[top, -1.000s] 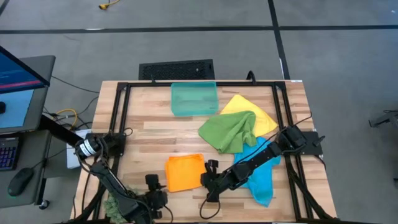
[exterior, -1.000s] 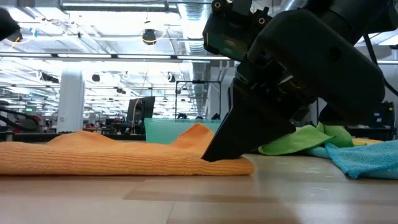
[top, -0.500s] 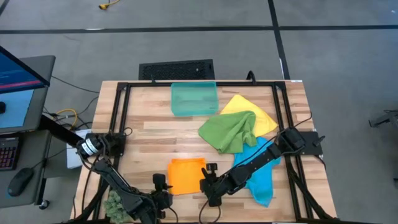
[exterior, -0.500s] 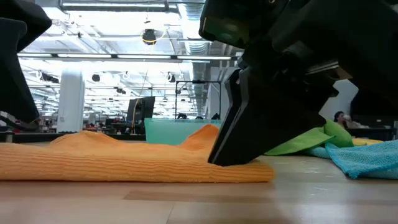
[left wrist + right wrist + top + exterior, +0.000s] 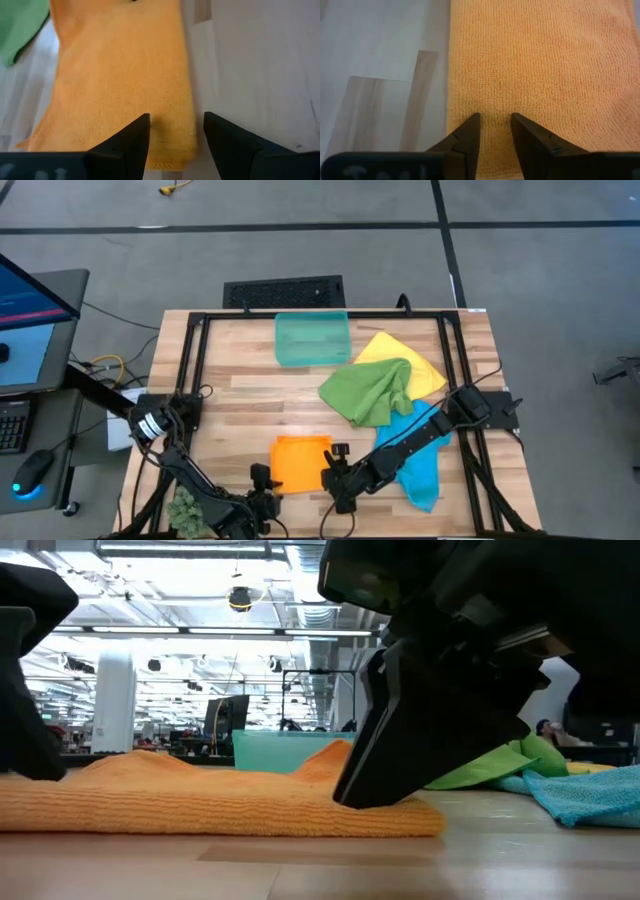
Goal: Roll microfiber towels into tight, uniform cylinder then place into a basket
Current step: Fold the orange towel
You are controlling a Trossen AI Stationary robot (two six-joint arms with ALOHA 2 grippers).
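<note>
High view: both grippers at the orange towel's near edge

High view puts the left gripper [image 5: 262, 480] and right gripper [image 5: 336, 480] at the near edge of the table [image 5: 240, 395], one at each near corner of the orange towel [image 5: 300, 460]. We see the left fingers [image 5: 131, 137] parted, straddling the towel's near corner, nothing pinched. The right fingers [image 5: 467, 137] stand a little apart with their tips down on the towel's edge; we cannot tell whether any cloth is caught between them. The orange towel lies flat in a roughly square folded patch, bare wood along both sides.

Low view: the right gripper's dark body [image 5: 440, 710] blocks most of the right half and the left gripper is cut off at the frame edge, so the contact at the towel's hem is hard to make out.

Further back, beside the right arm, we see the blue towel [image 5: 425, 465] partly under that arm. The green towel [image 5: 370, 392] lies crumpled at mid-table, overlapping the yellow towel [image 5: 400, 352]. The basket [image 5: 312, 338] sits at the far edge, open wood to its left. A spiky green plant ball [image 5: 182, 506] sits at the near left corner, partly hidden by the left arm.
</note>
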